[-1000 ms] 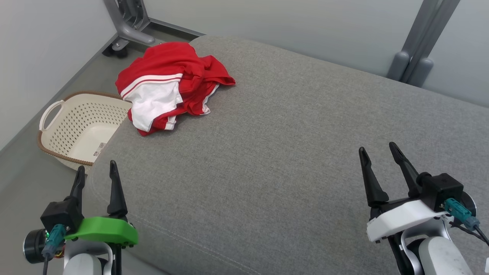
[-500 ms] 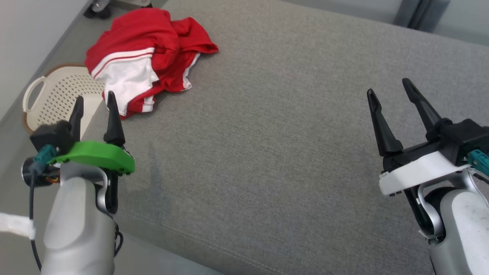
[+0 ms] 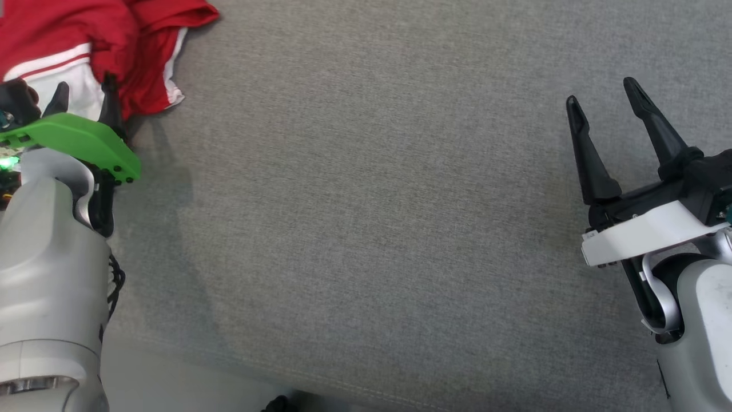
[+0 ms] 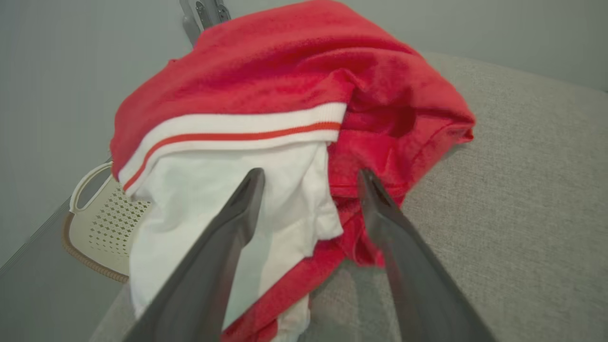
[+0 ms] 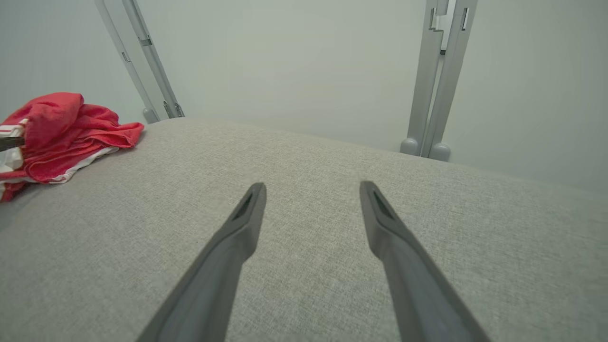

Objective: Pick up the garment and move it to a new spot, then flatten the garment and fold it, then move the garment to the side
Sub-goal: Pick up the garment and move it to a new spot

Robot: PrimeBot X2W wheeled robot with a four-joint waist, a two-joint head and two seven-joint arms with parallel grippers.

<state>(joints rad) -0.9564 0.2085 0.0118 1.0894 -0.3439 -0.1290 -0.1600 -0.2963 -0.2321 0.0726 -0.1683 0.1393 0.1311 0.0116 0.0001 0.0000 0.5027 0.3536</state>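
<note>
- The left hand (image 3: 84,91) is released, its two dark fingers (image 4: 223,247) spread wide and gripping nothing; it hangs over the far-left part of the grey cushion (image 3: 366,217)
- In the left wrist view the fingertips frame the near side of the garment (image 3: 131,34), one tip before its white part and the other before red folds; whether they touch cloth I cannot tell
- The garment lies dead ahead of this hand, bunched in a heap on the cushion's far-left corner, its white part reaching the cushion's left edge
- The heap has no clear long axis; its striped white band runs crosswise to the fingers
- The right hand (image 3: 603,94) is likewise released and empty, over the cushion's right side, well apart from the garment
- Judgement: the left arm is by far the nearer, so the pick falls to it, with a short push forward and a close on the nearest fold
</note>
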